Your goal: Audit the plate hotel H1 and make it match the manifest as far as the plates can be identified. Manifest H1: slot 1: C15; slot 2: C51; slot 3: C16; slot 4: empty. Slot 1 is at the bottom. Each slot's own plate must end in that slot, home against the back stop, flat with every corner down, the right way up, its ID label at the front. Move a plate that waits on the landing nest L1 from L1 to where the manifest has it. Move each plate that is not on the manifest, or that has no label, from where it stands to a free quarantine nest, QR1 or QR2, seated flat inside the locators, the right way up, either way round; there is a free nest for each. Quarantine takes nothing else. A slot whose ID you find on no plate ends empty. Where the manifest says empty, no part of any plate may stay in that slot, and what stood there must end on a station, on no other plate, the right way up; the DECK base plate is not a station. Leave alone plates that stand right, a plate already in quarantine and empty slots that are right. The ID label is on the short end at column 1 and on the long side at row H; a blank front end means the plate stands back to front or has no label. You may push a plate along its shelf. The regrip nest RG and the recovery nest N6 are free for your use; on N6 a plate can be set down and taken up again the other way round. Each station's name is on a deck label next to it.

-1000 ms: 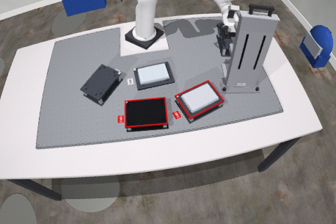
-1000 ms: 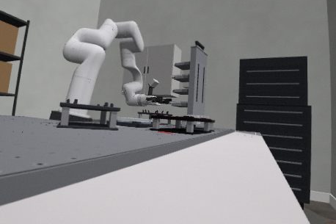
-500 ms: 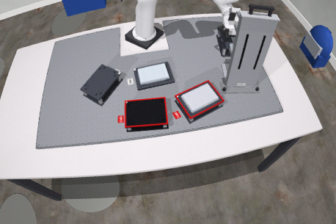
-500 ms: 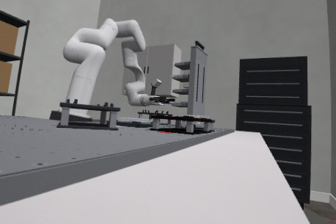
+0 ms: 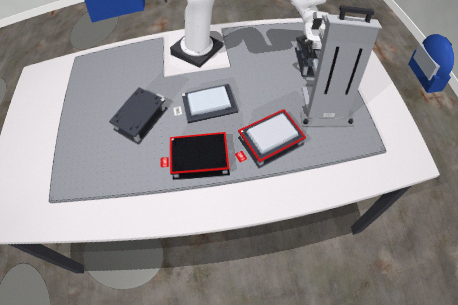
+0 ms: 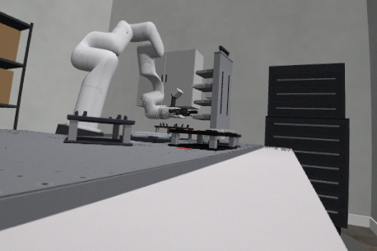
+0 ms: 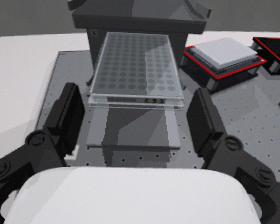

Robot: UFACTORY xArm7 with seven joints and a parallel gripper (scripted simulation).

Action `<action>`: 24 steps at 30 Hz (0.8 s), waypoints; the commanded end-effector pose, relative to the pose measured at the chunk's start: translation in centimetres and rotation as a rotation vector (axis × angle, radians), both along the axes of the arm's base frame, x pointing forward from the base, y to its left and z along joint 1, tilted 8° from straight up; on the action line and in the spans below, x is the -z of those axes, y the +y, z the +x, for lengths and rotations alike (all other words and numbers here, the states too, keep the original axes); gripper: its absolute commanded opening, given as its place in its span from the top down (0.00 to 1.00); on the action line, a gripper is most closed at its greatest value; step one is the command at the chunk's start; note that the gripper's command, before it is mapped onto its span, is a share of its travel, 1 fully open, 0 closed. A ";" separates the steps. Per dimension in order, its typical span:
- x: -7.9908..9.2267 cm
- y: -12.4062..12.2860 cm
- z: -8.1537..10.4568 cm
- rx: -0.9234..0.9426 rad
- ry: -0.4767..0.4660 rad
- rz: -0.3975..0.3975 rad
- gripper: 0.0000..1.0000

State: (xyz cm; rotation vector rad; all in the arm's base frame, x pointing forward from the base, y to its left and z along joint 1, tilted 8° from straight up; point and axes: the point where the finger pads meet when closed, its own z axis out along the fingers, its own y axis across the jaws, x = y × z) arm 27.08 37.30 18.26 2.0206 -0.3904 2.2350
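The plate hotel H1 [image 5: 340,68] stands at the right of the deck, and its shelves show in the side view [image 6: 204,93]. In the wrist view a clear well plate [image 7: 136,70] lies on a hotel shelf straight ahead. A dark label strip is on its front end, too small to read. An empty shelf [image 7: 133,127] lies below it. My gripper [image 7: 136,98] is open and empty, a finger on each side just short of the plate's front end. It also shows in the top view [image 5: 306,53] and in the side view [image 6: 187,111].
A red-framed quarantine nest [image 5: 272,134] holds a pale plate [image 7: 223,54]. The other red-framed nest [image 5: 199,153] is empty. A dark nest [image 5: 210,102] holds another pale plate. A tilted dark nest [image 5: 137,113] stands at the left. The arm's base [image 5: 196,48] is at the back.
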 end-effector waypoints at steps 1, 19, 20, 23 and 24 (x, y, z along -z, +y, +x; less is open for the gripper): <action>-0.1 0.0 0.3 0.001 -0.001 0.003 0.00; -0.2 -0.3 1.3 0.001 -0.001 0.003 0.00; -0.2 -0.3 1.4 0.001 -0.001 0.003 0.00; -0.2 -0.3 1.4 0.001 -0.001 0.003 0.00; -0.2 -0.3 1.5 0.001 -0.001 0.003 0.00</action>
